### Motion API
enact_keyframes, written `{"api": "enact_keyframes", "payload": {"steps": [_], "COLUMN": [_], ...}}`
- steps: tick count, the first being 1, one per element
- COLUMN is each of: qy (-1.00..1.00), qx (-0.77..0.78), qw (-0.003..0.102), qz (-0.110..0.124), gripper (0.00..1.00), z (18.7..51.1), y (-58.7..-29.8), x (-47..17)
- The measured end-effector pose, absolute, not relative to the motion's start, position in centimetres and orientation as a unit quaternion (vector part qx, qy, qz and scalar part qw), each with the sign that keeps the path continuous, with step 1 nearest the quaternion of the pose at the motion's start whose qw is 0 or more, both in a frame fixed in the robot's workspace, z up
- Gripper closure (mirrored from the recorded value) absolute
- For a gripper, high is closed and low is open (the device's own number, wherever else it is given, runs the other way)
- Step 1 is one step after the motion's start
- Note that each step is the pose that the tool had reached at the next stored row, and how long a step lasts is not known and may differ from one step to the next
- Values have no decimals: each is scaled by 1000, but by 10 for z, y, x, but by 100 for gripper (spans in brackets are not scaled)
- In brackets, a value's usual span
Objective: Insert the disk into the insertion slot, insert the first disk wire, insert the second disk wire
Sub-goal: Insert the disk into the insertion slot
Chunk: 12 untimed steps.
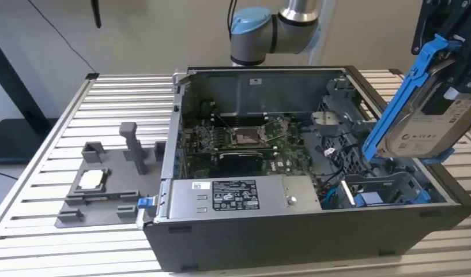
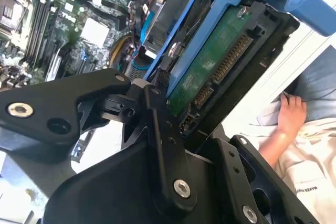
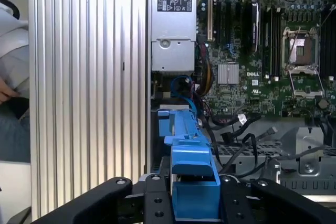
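1. My black claw (image 3: 194, 195) is clenched on the flat silver disk (image 1: 424, 124) in its blue plastic frame, with one finger on each side of the frame
2. In the exterior view the disk hangs tilted in the air, over the exterior view's right end of the open dark grey computer case (image 1: 297, 242)
3. The narrow dark grey plastic slot with blue tabs (image 1: 377, 189) sits in the case below the disk, and the disk is not in the slot yet
4. In the second wrist view I see the green underside of the disk and its row of plug pins
5. A green main board (image 1: 243, 135) with a square silver socket lies deep inside the case
6. A silver metal power box (image 1: 235, 196) sits just beside the slot, on the exterior view's left of it
7. Loose black wires (image 3: 236, 129) lie in the case near the disk frame
8. The case stands on a silver slatted metal table (image 1: 120, 92), and a grey plastic tray (image 1: 104, 190) lies on the table at the exterior view's left
9. A person's hand (image 2: 291, 114) rests on pale cloth beyond the table edge
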<state>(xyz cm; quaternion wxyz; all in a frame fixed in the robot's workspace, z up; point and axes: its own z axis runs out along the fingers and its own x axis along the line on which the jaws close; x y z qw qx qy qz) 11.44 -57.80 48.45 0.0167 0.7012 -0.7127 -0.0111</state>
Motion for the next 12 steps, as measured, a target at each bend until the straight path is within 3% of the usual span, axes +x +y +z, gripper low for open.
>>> {"api": "enact_keyframes", "payload": {"steps": [12], "qy": [-697], "qx": [716], "qw": [17], "qz": [-10], "gripper": [67], "z": [466], "y": [-579], "x": [114]}}
